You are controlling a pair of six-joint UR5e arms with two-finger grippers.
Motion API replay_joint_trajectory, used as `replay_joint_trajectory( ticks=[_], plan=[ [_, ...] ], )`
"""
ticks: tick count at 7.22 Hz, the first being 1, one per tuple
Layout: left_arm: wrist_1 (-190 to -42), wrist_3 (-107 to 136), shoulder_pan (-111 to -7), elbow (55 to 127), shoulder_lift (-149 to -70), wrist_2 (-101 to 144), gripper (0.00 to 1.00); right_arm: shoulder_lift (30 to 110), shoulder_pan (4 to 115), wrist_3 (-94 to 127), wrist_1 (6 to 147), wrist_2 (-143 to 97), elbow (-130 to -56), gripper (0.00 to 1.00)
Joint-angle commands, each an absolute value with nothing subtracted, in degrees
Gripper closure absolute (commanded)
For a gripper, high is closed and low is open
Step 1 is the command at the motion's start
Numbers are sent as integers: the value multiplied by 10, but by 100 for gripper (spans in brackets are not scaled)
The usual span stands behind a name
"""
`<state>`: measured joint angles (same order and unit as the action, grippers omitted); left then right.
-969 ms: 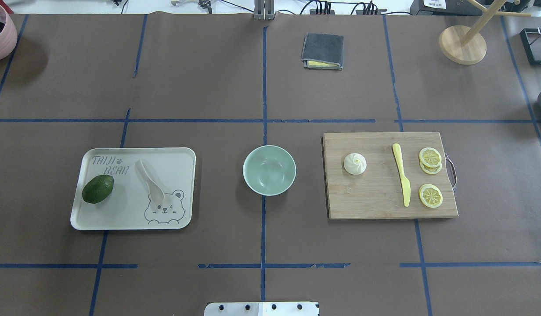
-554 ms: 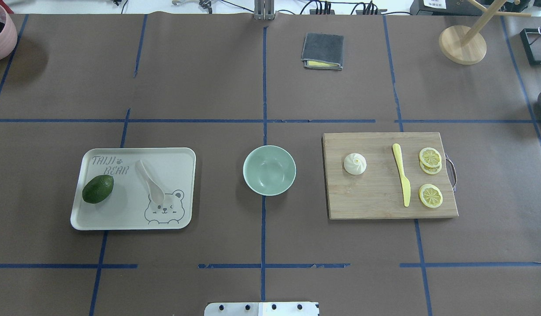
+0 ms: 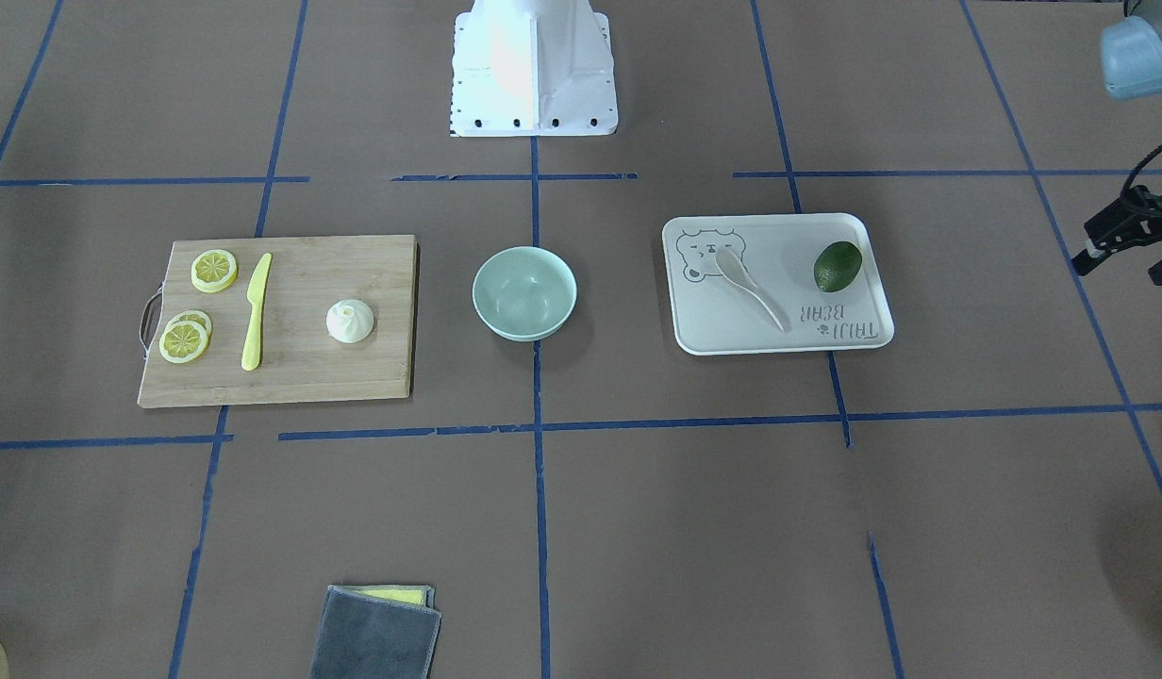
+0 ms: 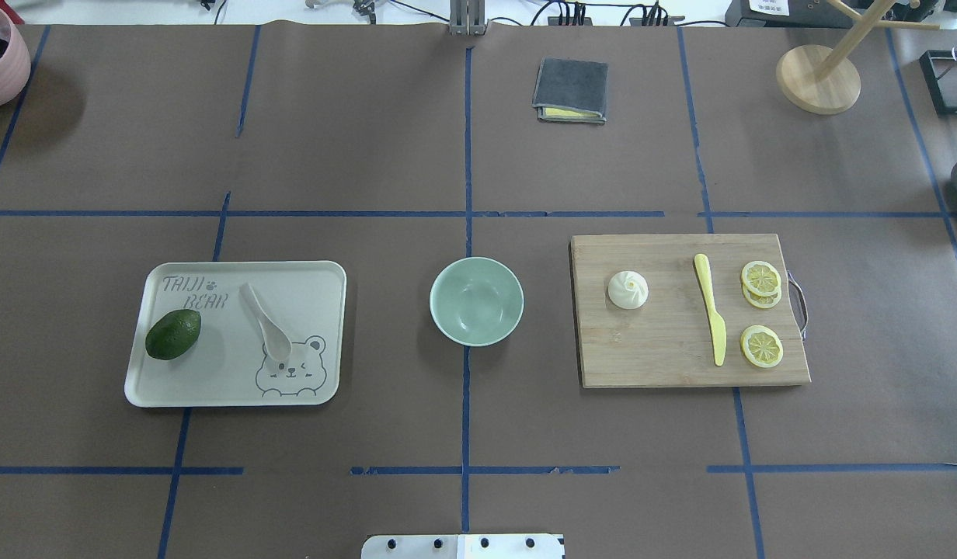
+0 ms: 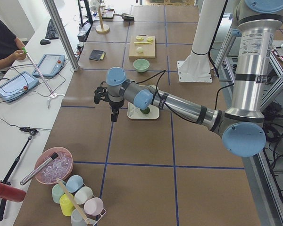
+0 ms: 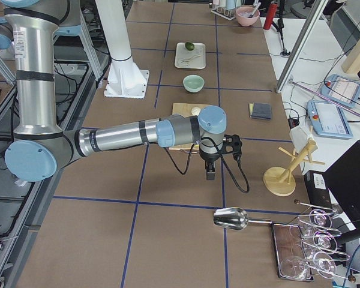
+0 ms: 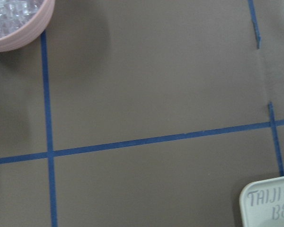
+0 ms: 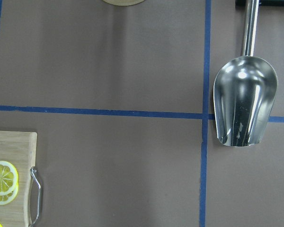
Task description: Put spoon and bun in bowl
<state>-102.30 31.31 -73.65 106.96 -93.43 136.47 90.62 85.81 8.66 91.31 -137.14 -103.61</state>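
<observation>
Spoon [image 4: 265, 326] lies on "TAIJI BEAR" tray [image 4: 323, 281]; left end effector [image 5: 113, 116], right end effector [image 6: 209, 174]: cannot tell.

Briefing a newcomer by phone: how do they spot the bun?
Find the wooden cutting board, right of the bowl in the overhead view. The bun sits on its left half. It is white, round and swirled; the knife and lemon slices are yellow.

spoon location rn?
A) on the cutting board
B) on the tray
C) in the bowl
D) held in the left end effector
B: the spoon lies flat on the tray, and the bowl is empty.
</observation>
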Motion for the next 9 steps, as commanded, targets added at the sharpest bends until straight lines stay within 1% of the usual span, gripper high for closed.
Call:
replay_joint_trajectory(
  ticks=[1,3,5,7,8,9],
  plan=[
    [-1080,491,-657,1092,-949,1326,1,890,841,97,911,-1372,-1040,0],
    [-1081,610,-560,1096,-983,1236,2,889,841,134,911,-1374,-1048,0],
    [-1074,737,-436,1086,-1025,1124,4,889,841,164,911,-1400,-1062,0],
    [-1074,787,-369,1063,-1040,1060,4,889,837,165,911,-1401,-1063,0],
    [-1073,801,-349,1042,-1049,1036,4,887,832,166,911,-1401,-1062,0],
    [-1071,801,-339,1035,-1054,1027,4,885,832,168,911,-1401,-1062,0]
  ],
)
